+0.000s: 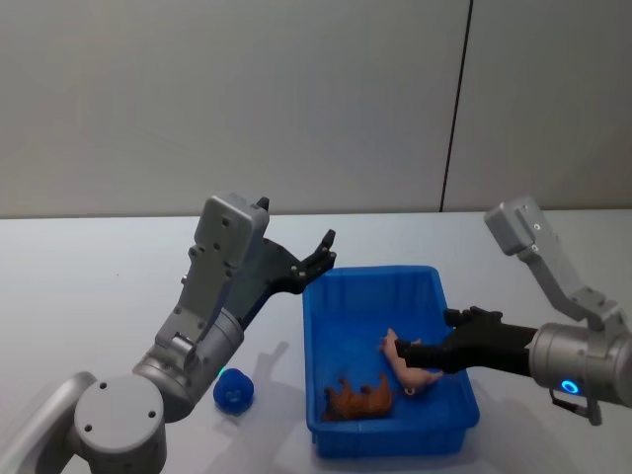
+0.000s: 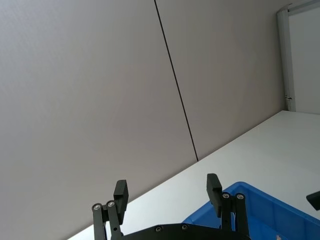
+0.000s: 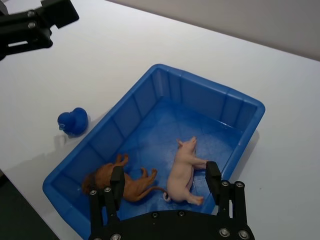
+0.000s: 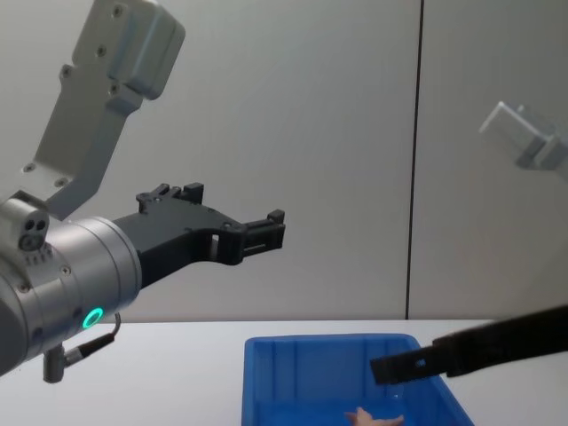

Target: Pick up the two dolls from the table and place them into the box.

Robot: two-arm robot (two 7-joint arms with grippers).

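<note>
Head view: the box [image 1: 390,440] is standing on the table [image 1: 89,267]. One pink doll [image 1: 411,368] and one brown doll are lying inside it. One dark blue toy [image 1: 234,390] is sitting on the table just outside the box's left wall, toward its near corner. The right gripper [image 1: 425,334] is hanging over the pink doll, fingers apart and gripping nothing. The left gripper [image 1: 318,257] is hanging high by the box's far left corner, fingers likewise apart. The dark blue toy is lying lower than that gripper and nearer the robot, beside the left forearm. The left arm is judged the nearer one. Being rounded, the dark blue toy is offering no marked long axis.

Left wrist view: the left gripper is pointing up toward the wall [image 2: 100,100], fingers spread and empty, with a corner of the box below.

Right wrist view: the right gripper's fingers are straddling the pink doll from above without closing on it. Counted here are two toys inside the box and one outside.

Chest view: the left gripper is hanging well above the box, while the right gripper is reaching low over it.

Judgement: both dolls are placed and none is outstanding.
</note>
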